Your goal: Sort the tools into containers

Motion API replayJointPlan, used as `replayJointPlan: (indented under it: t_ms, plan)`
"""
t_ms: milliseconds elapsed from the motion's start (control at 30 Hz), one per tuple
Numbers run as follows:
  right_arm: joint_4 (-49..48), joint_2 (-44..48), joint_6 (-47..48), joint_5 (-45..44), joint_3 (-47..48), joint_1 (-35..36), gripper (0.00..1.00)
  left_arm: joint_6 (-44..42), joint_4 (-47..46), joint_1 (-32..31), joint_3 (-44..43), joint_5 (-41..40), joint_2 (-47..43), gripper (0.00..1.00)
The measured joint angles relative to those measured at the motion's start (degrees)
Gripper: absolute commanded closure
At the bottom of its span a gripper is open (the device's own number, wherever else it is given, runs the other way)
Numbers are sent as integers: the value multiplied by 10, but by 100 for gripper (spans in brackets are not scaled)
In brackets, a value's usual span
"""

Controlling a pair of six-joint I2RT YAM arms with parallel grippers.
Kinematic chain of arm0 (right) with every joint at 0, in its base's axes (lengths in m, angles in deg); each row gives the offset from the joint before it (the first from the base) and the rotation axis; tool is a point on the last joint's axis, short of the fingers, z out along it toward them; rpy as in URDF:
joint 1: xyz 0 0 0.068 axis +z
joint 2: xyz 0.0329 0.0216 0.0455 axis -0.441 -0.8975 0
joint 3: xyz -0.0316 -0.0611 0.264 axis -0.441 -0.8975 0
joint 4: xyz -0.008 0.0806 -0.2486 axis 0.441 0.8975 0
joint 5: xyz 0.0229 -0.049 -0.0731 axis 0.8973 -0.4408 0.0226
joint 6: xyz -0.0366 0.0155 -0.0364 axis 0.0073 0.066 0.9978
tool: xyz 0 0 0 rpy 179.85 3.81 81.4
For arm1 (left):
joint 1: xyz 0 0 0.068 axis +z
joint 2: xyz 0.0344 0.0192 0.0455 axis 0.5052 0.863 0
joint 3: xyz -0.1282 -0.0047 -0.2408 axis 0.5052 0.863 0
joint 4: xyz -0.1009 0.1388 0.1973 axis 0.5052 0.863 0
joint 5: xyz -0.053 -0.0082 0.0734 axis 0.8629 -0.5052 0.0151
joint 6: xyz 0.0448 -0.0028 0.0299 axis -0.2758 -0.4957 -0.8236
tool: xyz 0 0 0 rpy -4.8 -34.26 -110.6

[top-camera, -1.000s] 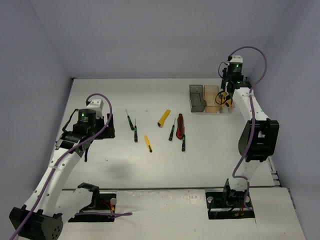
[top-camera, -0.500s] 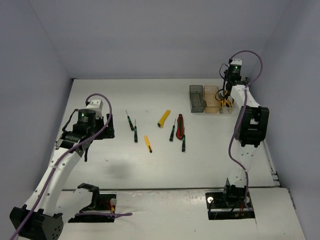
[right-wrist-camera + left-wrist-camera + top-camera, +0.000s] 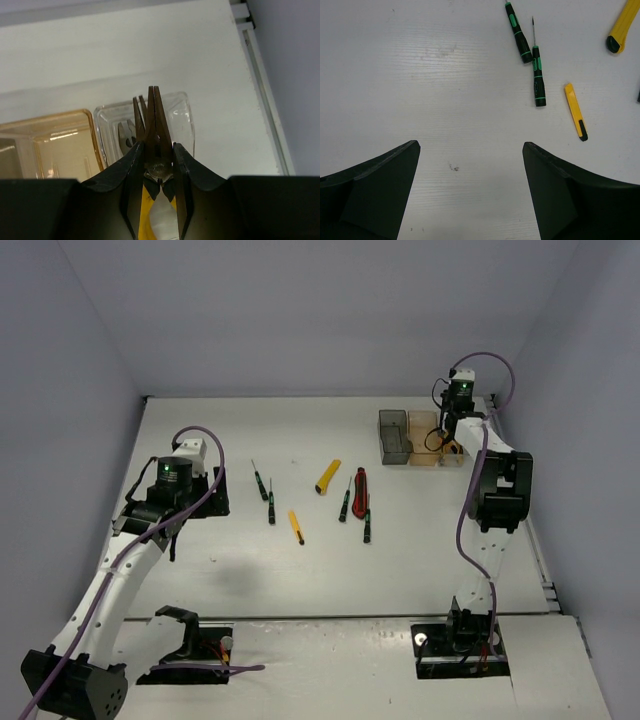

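Since a second ago the right arm has drawn its elbow up and in toward the back of the table, carrying the right gripper [image 3: 159, 150] slightly further over the row of bins. Its jaws are clamped on the pivot of a pair of pliers [image 3: 155, 112], with the yellow handles trailing back between the fingers and the nose pointing ahead. Below and just ahead of that nose lies the clear bin [image 3: 184, 112], which already holds another pair of pliers [image 3: 125, 134]. Just left of the jaws sits the amber bin [image 3: 60, 145], and beyond it the dark grey bin [image 3: 394, 435]. The held pliers now line up with their own kind, so a release looks close, though they are not yet in the bin. The left gripper [image 3: 470, 145] hangs with its jaws wide apart and nothing between them. Ahead and to their right lie two screwdrivers [image 3: 538, 75] and a small yellow knife [image 3: 576, 111], all still unsorted.
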Motion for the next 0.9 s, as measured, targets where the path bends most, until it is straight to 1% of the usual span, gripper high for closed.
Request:
replayJointPlan:
  t_ms: [67,167,267,433,600,700,800,900]
  plan:
    - [-5,0,0,0,-14,0,82,0,0,0,0,0,0,19]
    - [-15,4,0,1,-31,4,58,0,0,0,0,0,0,19]
    - [-17,24,2,2,-50,9,49,0,0,0,0,0,0,19]
    - [-14,108,-2,3,-88,19,45,0,0,1,0,0,-2,19]
    - [-13,248,-41,2,-153,57,45,0,0,3,0,0,-9,19]
    - [-16,328,-77,9,-201,110,45,0,0,3,0,1,-12,19]
    - [-17,380,-120,19,-260,173,45,0,0,3,0,1,-13,19]
    - [-12,387,-154,32,-307,250,45,0,0,3,0,1,-13,19]
